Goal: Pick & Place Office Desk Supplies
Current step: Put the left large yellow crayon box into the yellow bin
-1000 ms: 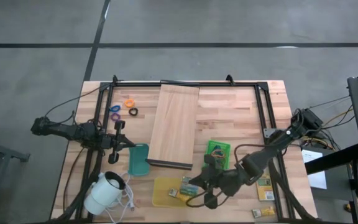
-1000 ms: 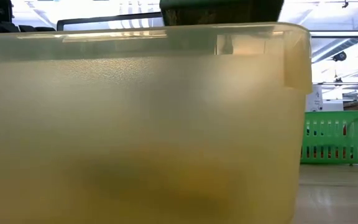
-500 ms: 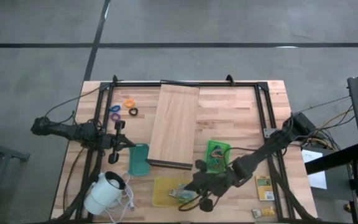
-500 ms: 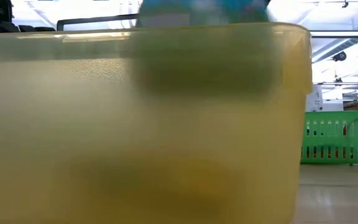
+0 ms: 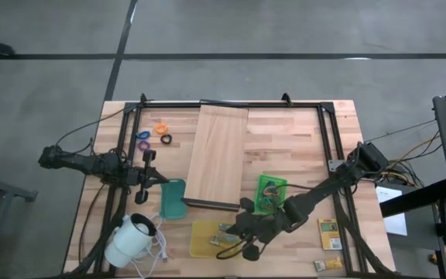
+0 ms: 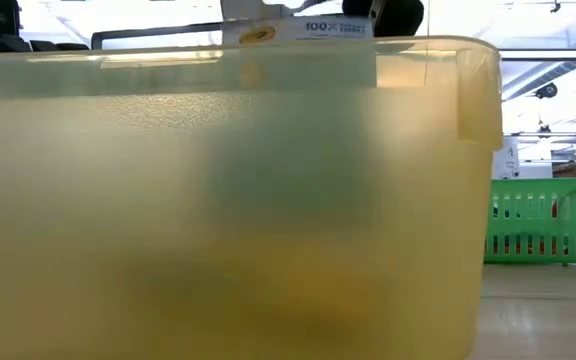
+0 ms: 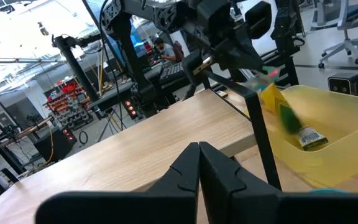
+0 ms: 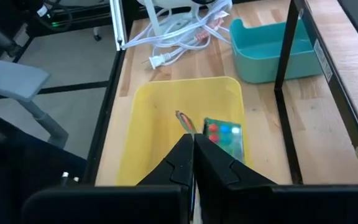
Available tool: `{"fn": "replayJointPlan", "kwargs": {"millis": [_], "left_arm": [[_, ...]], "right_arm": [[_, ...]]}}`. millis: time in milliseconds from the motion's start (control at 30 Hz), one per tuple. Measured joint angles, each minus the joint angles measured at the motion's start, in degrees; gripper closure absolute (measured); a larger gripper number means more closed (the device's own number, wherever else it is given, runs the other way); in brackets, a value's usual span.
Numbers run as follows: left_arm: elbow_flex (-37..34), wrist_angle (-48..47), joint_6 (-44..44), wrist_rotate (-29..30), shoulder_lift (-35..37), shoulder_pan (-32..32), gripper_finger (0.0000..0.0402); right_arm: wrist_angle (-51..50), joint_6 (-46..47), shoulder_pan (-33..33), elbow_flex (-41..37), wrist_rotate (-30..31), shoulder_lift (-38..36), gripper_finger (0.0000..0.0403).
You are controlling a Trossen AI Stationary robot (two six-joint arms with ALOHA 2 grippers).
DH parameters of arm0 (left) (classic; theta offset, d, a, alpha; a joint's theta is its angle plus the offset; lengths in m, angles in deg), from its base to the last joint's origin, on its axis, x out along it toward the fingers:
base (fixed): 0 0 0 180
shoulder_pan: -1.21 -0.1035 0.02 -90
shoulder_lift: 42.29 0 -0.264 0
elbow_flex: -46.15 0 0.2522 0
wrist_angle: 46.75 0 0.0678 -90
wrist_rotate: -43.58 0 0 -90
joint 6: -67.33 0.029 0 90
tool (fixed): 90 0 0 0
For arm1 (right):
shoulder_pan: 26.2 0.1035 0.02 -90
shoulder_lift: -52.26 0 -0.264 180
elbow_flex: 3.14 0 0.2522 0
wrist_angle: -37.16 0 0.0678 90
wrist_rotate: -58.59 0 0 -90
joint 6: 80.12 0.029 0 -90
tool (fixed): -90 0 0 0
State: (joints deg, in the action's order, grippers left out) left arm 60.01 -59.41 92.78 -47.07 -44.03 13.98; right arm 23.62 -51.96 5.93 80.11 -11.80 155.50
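**High view.** A pale wooden table framed by black rails stands on a grey floor. A long pale wooden board lies at its middle. The left gripper is parked near the left edge beside a teal plastic bin, its fingers pressed together on nothing. Small orange, purple and black rings are left near the far left corner. Two more packets lie by the right edge. The right gripper has been lowered a little over the translucent yellow plastic bin near the green mesh basket. The carry is therefore judged complete, with only the release outstanding.

**Low view.** The frame is filled by the yellow bin's wall. The white printed top of a small packet is now seen above the rim, where half a second ago only a blur was seen. "100" can be read on it; the rest is illegible.

**Left wrist view.** The packet is seen blurred beneath the right arm's tip, over the bin. A second packet bearing a barcode already lies inside.

**Right wrist view.** The right fingers are seen fully closed, apparently pinching the packet's edge. Coloured dots are visible on it, but no legible writing.
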Motion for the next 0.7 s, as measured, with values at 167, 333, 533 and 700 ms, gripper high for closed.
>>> {"fn": "replayJointPlan", "kwargs": {"millis": [167,333,533,700], "left_arm": [[0.00,0.00,0.02,0.02,0.00,-0.02,0.0390],[0.02,0.00,0.02,0.00,0.00,-0.02,0.0390],[0.00,0.00,0.02,0.02,0.00,-0.02,0.0390],[0.02,0.00,0.01,0.00,0.00,-0.06,0.0390]], "right_arm": [[0.19,0.16,-0.16,-0.15,-0.08,0.00,0.0394],[0.18,0.38,-0.19,-0.57,-0.07,0.00,0.0394],[0.27,4.65,-0.35,-1.58,-0.07,0.00,0.0394],[0.22,7.61,-0.56,-2.42,-0.11,0.00,0.0394]]}}
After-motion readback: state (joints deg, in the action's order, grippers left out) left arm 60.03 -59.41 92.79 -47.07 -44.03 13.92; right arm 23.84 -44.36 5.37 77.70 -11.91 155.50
